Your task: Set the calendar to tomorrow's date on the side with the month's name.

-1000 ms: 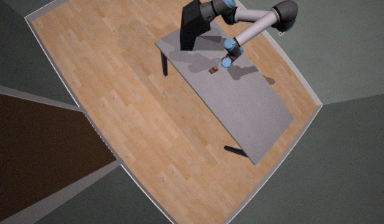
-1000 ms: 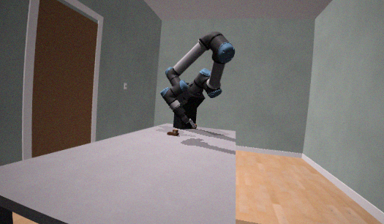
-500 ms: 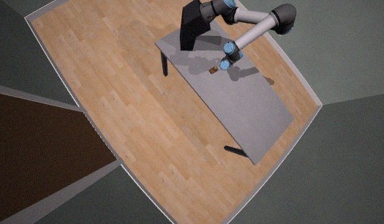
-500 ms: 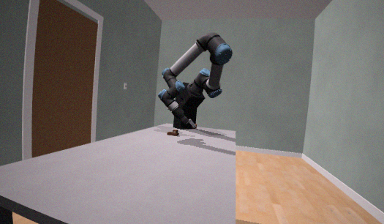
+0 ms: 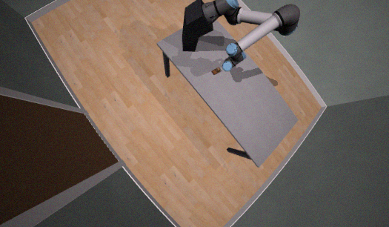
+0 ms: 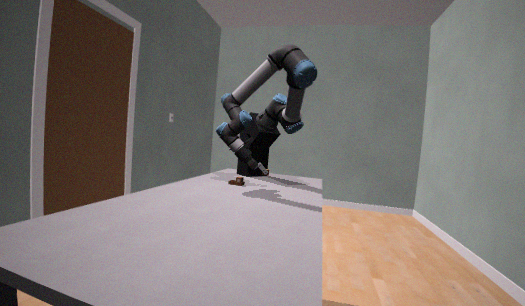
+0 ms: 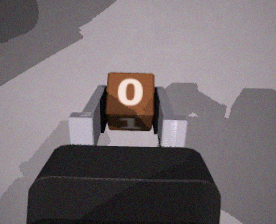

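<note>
My gripper (image 7: 130, 100) (image 6: 265, 171) is shut on a brown cube (image 7: 131, 80), held across two opposite sides. In the wrist view a white 0 reads upright on its lit face; a shaded face below it shows part of a digit that looks like a 1. The cube is above the table. The small brown calendar tray (image 6: 232, 183) lies on the table, apart from the gripper, and also shows in the top view (image 5: 213, 72). Another brown cube (image 6: 239, 179) stands at one end of it. Its digits and the month side are too small to read.
The grey table (image 5: 244, 107) (image 6: 165, 240) carries the tray about midway between its long edges. The black robot base (image 5: 193, 33) (image 6: 260, 150) stands at the table's far end in the exterior view. Shadows of the arm fall across the table around the tray and below the gripper.
</note>
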You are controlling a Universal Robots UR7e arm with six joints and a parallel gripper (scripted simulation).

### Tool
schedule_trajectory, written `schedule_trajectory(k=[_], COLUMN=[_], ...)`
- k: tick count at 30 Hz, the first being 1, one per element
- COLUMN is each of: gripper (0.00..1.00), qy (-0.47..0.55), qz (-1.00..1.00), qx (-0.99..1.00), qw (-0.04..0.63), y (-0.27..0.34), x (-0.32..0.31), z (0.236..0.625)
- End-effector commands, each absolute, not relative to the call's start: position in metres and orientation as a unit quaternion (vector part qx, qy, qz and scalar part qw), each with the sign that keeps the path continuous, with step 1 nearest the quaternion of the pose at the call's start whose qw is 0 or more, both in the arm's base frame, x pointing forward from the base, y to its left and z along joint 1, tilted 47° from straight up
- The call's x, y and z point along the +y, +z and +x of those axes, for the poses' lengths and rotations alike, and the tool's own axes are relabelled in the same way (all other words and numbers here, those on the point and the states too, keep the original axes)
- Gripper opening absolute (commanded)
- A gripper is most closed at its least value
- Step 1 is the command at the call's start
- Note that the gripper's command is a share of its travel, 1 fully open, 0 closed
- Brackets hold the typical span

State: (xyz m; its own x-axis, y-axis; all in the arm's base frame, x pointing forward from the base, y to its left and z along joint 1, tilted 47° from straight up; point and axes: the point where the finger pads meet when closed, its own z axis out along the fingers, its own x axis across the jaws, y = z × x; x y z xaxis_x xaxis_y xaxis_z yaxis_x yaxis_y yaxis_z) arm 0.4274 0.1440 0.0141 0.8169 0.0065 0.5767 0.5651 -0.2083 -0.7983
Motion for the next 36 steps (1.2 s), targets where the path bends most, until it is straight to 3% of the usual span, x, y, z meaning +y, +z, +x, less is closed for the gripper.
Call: schedule_trajectory(k=[1, 36], gripper=[0.60, 0.60], qy=[-0.233, -0.233], qz=[-0.741, -0.741], qx=[-0.193, -0.193], qw=[0.599, 0.599], y=[0.014, -0.011], x=[0.144, 0.164], z=[0.428, 0.446])
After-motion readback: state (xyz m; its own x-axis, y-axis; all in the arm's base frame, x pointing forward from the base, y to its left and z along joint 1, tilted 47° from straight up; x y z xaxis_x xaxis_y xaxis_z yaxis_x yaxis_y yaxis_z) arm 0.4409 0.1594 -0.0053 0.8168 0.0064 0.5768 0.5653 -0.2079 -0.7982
